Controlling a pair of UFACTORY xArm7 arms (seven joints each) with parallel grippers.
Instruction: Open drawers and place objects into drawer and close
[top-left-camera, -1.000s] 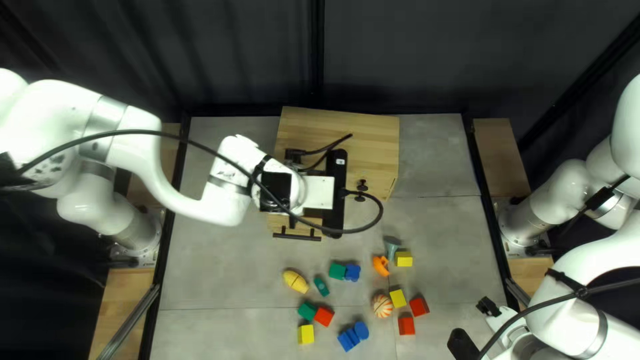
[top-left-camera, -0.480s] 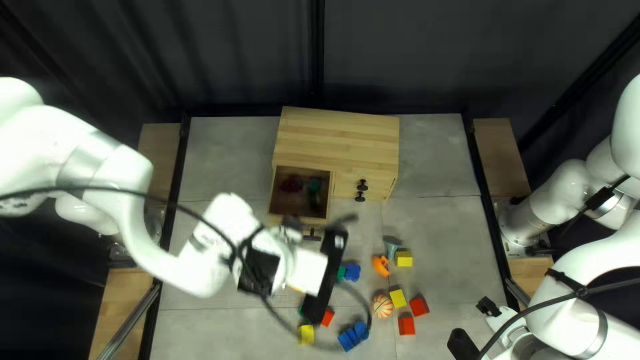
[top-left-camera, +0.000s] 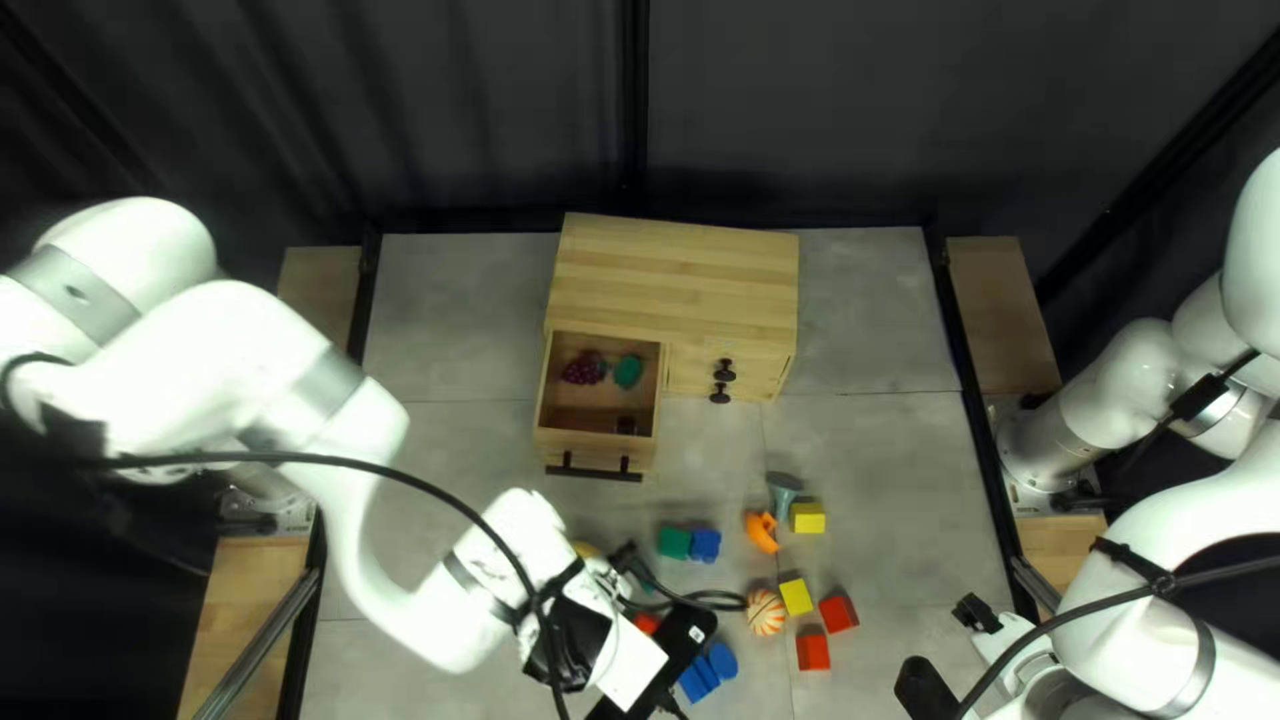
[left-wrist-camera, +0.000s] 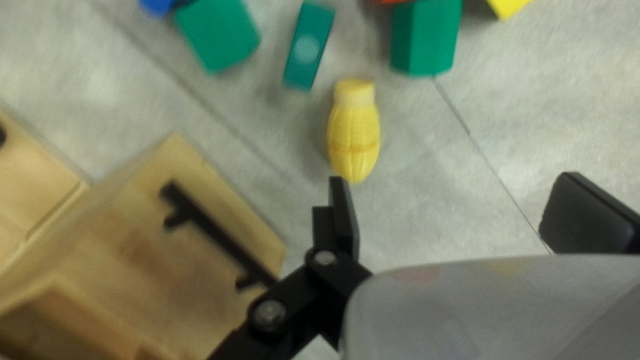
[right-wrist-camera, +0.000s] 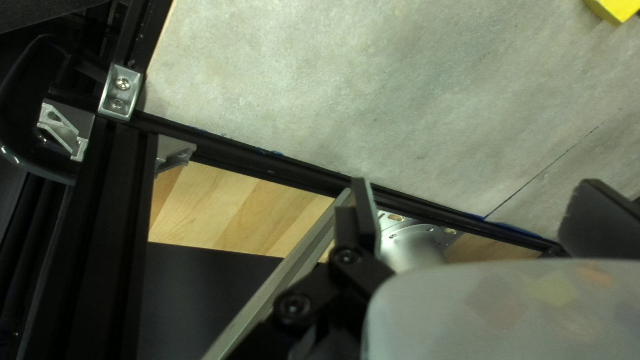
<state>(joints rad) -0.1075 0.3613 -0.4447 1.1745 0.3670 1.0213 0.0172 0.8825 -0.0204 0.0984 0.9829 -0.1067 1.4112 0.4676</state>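
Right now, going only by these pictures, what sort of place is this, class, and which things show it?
Probably a robotics lab or test station: white robot arms flank the table, a dark curtain hangs behind, and a wooden drawer cabinet shares the tabletop with toy blocks.

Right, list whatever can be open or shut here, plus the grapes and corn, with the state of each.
Handled drawer: open, partly filled
Cabinet's knobbed front: shut
Left end effector: open, empty
Right end effector: open, empty
Toy grapes: inside the open drawer
Toy corn: lying on the table, ungrasped
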